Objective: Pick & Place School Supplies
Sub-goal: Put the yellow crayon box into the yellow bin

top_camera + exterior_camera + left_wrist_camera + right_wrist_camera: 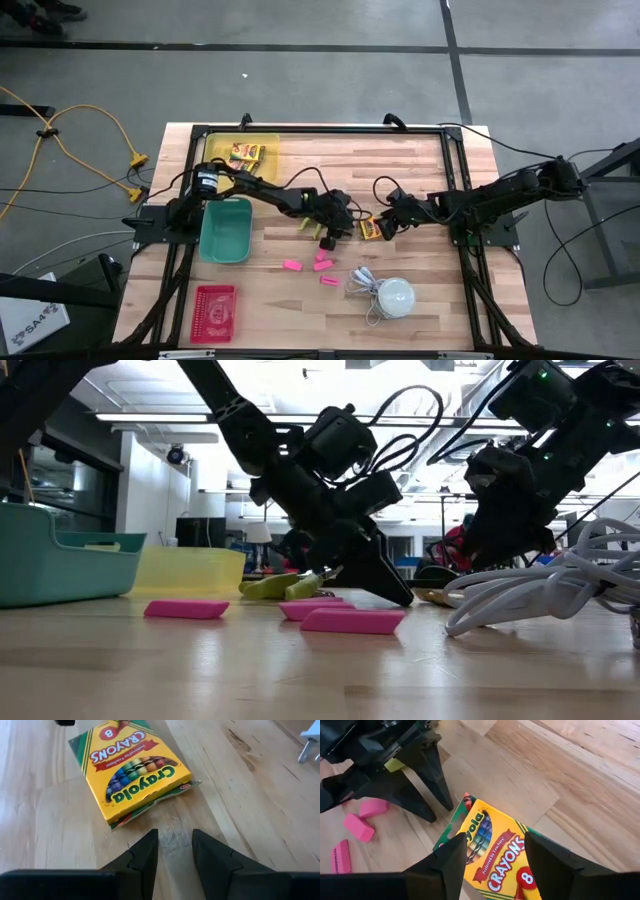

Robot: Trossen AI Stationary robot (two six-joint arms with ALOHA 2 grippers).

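While both arms crowd the middle of the table [420, 180], we see one crayon box [372, 228] lying flat on the wood between their grippers, with nothing gripping it. Our left gripper [175, 851] stands with its tips down just beside the box's torn end, fingers parted by a narrow gap and empty. Our right gripper [495, 851] hovers over the box from the other side, jaws partly open and empty, straddling the box's printed face [495, 855].

We judge the right gripper the better placed: the box sits directly under its opening, while the left one points at bare wood next to it. The box's long axis seems to run roughly from one gripper toward the other, so a grasp across the short width looks the likelier fit.

At the table's left edge, a teal bin [226, 228] waits empty, a yellow tray [243, 150] holds more crayon boxes, and a red tray [214, 311] lies near the front. Pink erasers [322, 265] are scattered close by, and the scissors [280, 586] lie behind the left gripper.
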